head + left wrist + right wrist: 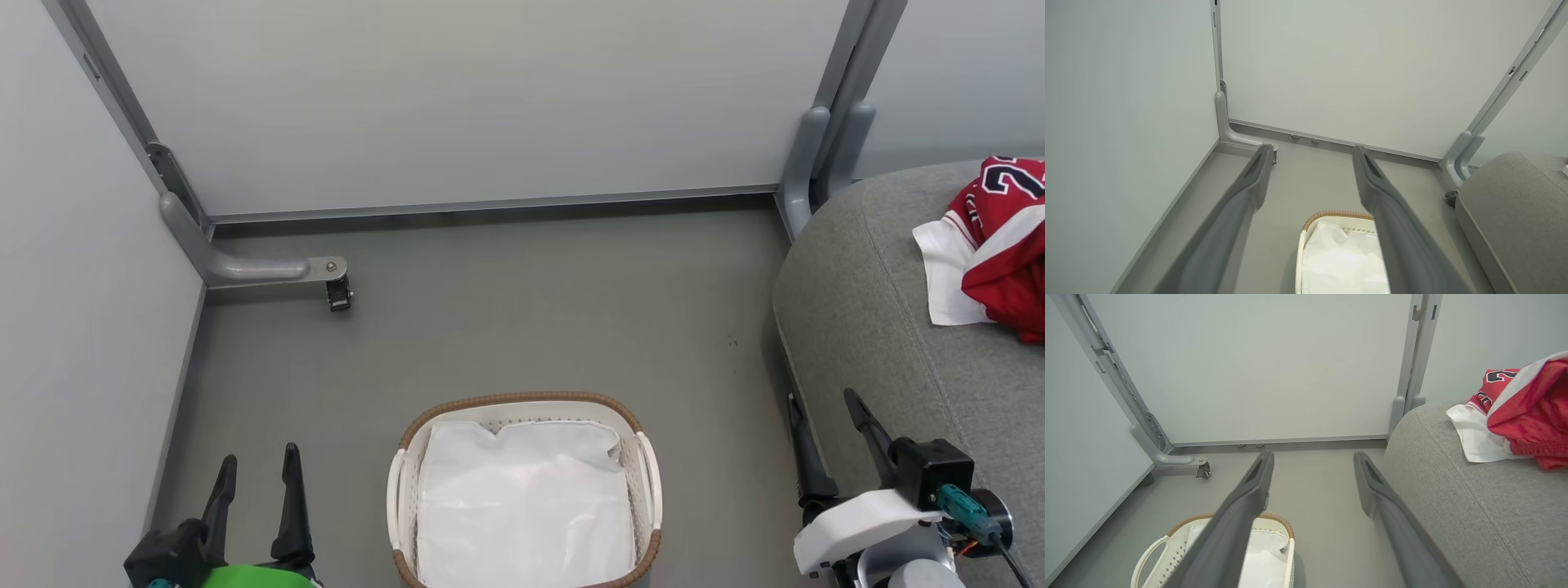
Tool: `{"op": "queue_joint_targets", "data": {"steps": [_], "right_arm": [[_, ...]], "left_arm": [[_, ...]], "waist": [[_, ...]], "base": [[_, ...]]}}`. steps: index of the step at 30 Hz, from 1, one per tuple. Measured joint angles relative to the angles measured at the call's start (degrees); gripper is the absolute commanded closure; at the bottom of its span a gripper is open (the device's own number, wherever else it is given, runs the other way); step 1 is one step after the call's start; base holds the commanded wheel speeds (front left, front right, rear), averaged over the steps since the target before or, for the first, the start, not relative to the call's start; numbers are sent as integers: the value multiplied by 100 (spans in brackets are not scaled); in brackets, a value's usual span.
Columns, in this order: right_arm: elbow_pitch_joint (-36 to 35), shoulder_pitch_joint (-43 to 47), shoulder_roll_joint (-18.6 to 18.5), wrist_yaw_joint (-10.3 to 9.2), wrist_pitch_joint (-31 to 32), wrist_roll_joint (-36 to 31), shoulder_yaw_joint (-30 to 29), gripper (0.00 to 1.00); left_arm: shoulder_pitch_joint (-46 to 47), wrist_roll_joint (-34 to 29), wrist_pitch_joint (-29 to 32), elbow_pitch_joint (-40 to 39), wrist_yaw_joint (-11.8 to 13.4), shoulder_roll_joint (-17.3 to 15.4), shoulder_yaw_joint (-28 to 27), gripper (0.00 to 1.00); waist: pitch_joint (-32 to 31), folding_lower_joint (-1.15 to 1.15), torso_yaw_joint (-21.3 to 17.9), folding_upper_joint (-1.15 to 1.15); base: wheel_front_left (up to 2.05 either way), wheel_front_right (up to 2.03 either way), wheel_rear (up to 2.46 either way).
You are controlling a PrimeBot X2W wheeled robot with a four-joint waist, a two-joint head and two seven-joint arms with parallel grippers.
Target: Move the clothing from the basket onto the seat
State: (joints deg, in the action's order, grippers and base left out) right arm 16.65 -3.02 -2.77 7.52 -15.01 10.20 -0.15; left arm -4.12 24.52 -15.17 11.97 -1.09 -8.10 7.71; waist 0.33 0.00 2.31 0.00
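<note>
From the head: found the clothing [1008,245] heaped on the seat [865,327] at the far right, well apart from the basket [522,398] standing on the grey floor [531,302] near the bottom edge. Saw a plain white sheet [522,506] lying inside the basket. Took in both arms together there: the left gripper [259,454] at the lower left, the right gripper [820,396] at the lower right just beside the seat's edge. Noted each with fingers spread wide and nothing between them.

From the left wrist: caught the basket's brown far rim and the sheet low between that arm's spread fingers, with a bare rounded corner of the seat at the right and a small wheel on the floor just beside it.

From the right wrist: got the clothing far closer than from the head, with black-and-white numerals on the rear red piece, a white stripe and a gathered hem on the front one, and a white flap spread flat on the grey fabric. Picked up one basket handle at the lower left and a caster wheel [1203,470] under the partition foot.

Counted one basket with two white handles, one sheet, one seat, two red garments, two grippers and four dark fingers.
</note>
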Motion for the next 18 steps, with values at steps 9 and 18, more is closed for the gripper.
{"op": "queue_joint_targets", "data": {"steps": [9,18], "right_arm": [[54,-1,0,1,0,36,40,0],[104,-3,-1,1,0,51,57,0]], "left_arm": [[-2,-123,0,103,-144,104,-110,0],[-1,-197,0,172,-223,188,-188,0]], "waist": [[-5,0,28,0],[-21,0,32,0]], "base": [[0,0,0],[0,0,0]]}}
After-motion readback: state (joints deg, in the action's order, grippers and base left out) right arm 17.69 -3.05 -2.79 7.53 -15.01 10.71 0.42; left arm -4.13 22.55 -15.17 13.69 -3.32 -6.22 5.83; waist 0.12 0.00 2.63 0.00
